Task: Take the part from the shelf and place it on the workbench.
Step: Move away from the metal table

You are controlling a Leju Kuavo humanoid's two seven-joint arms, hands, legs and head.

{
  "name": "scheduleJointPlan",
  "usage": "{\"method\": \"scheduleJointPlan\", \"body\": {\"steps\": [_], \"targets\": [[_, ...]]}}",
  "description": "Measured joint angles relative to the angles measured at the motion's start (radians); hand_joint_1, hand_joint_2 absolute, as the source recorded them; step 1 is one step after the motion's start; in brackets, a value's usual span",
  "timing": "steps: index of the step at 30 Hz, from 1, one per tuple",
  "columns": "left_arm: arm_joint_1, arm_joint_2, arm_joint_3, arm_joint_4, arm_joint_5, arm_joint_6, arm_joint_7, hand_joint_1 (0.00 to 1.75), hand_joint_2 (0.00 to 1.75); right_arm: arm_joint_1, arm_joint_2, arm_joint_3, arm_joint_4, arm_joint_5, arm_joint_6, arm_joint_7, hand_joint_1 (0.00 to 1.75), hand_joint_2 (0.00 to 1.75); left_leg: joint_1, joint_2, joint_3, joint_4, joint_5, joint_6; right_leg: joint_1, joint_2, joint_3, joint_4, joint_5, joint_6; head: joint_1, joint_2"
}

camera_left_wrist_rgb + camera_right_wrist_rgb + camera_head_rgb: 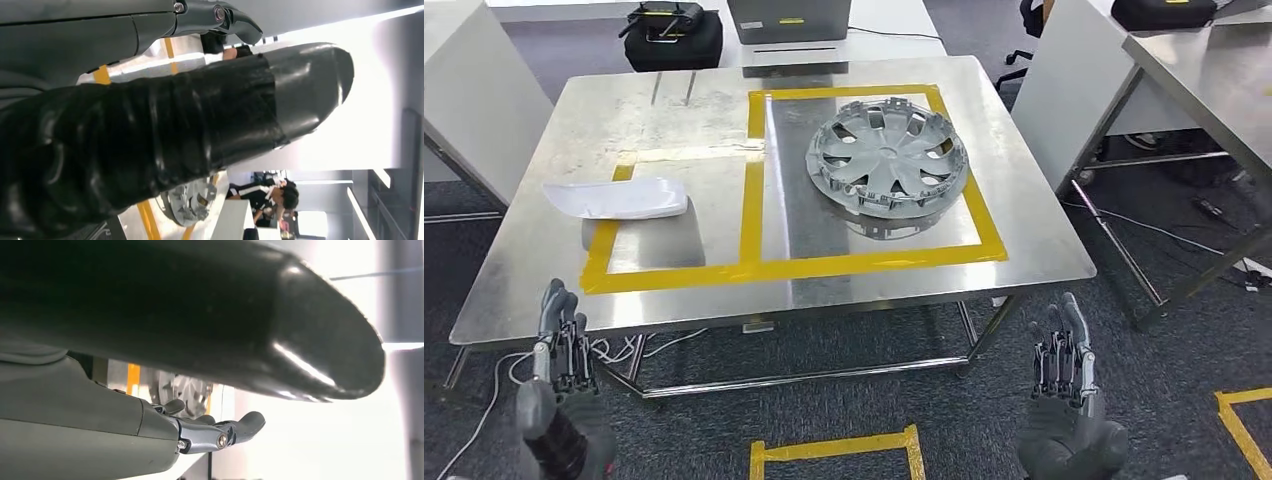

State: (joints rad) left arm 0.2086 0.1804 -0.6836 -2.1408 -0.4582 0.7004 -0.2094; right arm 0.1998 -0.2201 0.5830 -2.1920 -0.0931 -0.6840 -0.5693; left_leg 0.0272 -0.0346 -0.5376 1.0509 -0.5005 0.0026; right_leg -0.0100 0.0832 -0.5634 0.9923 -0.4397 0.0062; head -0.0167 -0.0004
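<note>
A silver wheel cover [886, 160] lies flat on the steel workbench [1024, 250], inside the right yellow-taped rectangle. Part of it shows in the left wrist view as the wheel cover [187, 202] and in the right wrist view as the wheel cover [192, 390]. My left hand [562, 355] hangs below the bench's near left edge, fingers straight and apart, holding nothing. Below the near right corner my right hand [1062, 365] is held the same way, empty. Both hands are well short of the wheel cover.
A white tray-like part [619, 197] lies across the left edge of the left taped rectangle. Black cases [672, 38] and a grey box [786, 18] stand behind the bench. A second steel table [1204, 80] is at the right. Yellow tape marks [834, 450] the carpet. A person [272, 197] stands far off.
</note>
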Motion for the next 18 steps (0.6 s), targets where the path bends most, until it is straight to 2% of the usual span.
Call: {"method": "scheduleJointPlan", "body": {"steps": [2,3,4,6,7,8,9,10,11,12,14,15,16,18], "targets": [[0.0,0.0,0.0,0.0,0.0,0.0,0.0,0.0,0.0,-0.001,0.0,0.0,0.0,0.0,0.0,0.0,0.0,0.0,0.002,-0.029,0.007,-0.023,-0.011,0.0,0.002,0.009,-0.009,0.009,0.0,0.006,-0.001,0.0],[0.0,0.0,0.001,0.0,0.0,0.0,0.0,0.0,0.0,0.0,0.0,0.0,0.0,-0.001,0.0,-0.001,0.0,0.0,0.001,-0.033,0.012,-0.032,-0.013,0.006,0.0,0.023,-0.021,0.012,0.004,0.017,0.0,0.0],[0.0,0.001,0.001,0.0,-0.001,0.0,0.0,0.0,0.0,0.001,-0.001,0.001,0.0,-0.001,-0.001,-0.002,0.0,0.0,0.002,-0.028,0.014,-0.041,-0.012,0.013,0.0,0.019,-0.038,0.026,-0.001,0.029,0.004,0.0],[0.001,0.001,0.003,0.0,-0.001,0.0,0.0,0.0,0.0,0.002,-0.003,0.002,0.0,-0.001,-0.001,-0.005,0.0,0.0,0.0,0.017,0.011,-0.044,0.002,0.031,-0.005,-0.015,-0.085,0.101,-0.044,0.049,0.021,0.0],[0.002,0.001,0.003,0.0,-0.001,0.0,0.001,0.0,0.0,0.002,-0.004,0.002,0.0,-0.002,-0.002,-0.006,0.0,0.0,0.0,0.035,0.007,-0.046,0.007,0.035,-0.004,-0.045,-0.111,0.166,-0.084,0.052,0.03,0.0],[0.003,0.001,0.003,0.0,-0.001,0.0,0.001,0.0,0.0,0.002,-0.004,0.003,0.0,-0.003,-0.002,-0.007,0.0,0.0,-0.002,0.051,0.002,-0.045,0.008,0.037,-0.006,-0.059,-0.133,0.229,-0.116,0.055,0.036,0.0],[0.004,0.001,0.003,0.0,-0.001,0.0,0.002,0.0,0.0,0.002,-0.004,0.003,0.0,-0.003,-0.002,-0.008,0.0,0.0,-0.003,0.066,-0.002,-0.044,0.01,0.038,-0.007,-0.066,-0.144,0.27,-0.133,0.056,0.039,0.0],[0.004,0.001,0.003,0.0,-0.001,0.0,0.002,0.0,0.0,0.003,-0.004,0.003,0.0,-0.004,-0.002,-0.008,0.0,0.0,-0.004,0.081,-0.006,-0.044,0.011,0.038,-0.008,-0.071,-0.138,0.279,-0.133,0.056,0.042,0.0],[0.004,0.001,0.003,0.0,-0.001,0.0,0.002,0.0,0.0,0.003,-0.005,0.003,0.0,-0.004,-0.002,-0.008,0.0,0.0,-0.005,0.095,-0.009,-0.043,0.012,0.037,-0.008,-0.077,-0.111,0.246,-0.117,0.055,0.045,0.0],[0.004,0.001,0.003,0.0,-0.001,0.0,0.003,0.0,0.0,0.003,-0.005,0.003,0.0,-0.004,-0.002,-0.008,0.0,0.0,-0.006,0.108,-0.01,-0.042,0.013,0.036,-0.007,-0.088,-0.068,0.182,-0.091,0.051,0.049,0.0],[0.004,0.001,0.003,-0.001,-0.002,0.0,0.002,0.0,0.0,0.002,-0.005,0.003,0.0,-0.004,-0.002,-0.009,0.0,0.0,-0.009,0.131,-0.01,-0.042,0.016,0.03,0.002,-0.128,0.011,0.047,-0.057,0.038,0.052,0.0],[0.004,0.001,0.003,-0.001,-0.002,0.0,0.002,0.0,0.0,0.001,-0.005,0.003,0.0,-0.004,-0.002,-0.009,0.0,0.0,-0.009,0.139,-0.01,-0.042,0.018,0.024,0.007,-0.14,0.029,0.012,-0.051,0.031,0.052,0.0],[0.003,0.001,0.003,-0.001,-0.002,0.0,0.002,0.0,0.0,0.001,-0.005,0.003,0.0,-0.004,-0.002,-0.01,0.0,0.0,-0.009,0.148,-0.01,-0.043,0.02,0.019,0.011,-0.144,0.031,0.0,-0.052,0.025,0.051,0.0],[0.002,0.001,0.003,-0.002,-0.002,0.0,0.003,0.0,0.0,0.003,-0.006,0.004,-0.001,-0.004,-0.002,-0.01,0.0,0.0,-0.006,0.158,-0.009,-0.045,0.023,0.005,0.012,-0.124,0.029,-0.006,-0.04,0.013,0.052,0.0]]}}
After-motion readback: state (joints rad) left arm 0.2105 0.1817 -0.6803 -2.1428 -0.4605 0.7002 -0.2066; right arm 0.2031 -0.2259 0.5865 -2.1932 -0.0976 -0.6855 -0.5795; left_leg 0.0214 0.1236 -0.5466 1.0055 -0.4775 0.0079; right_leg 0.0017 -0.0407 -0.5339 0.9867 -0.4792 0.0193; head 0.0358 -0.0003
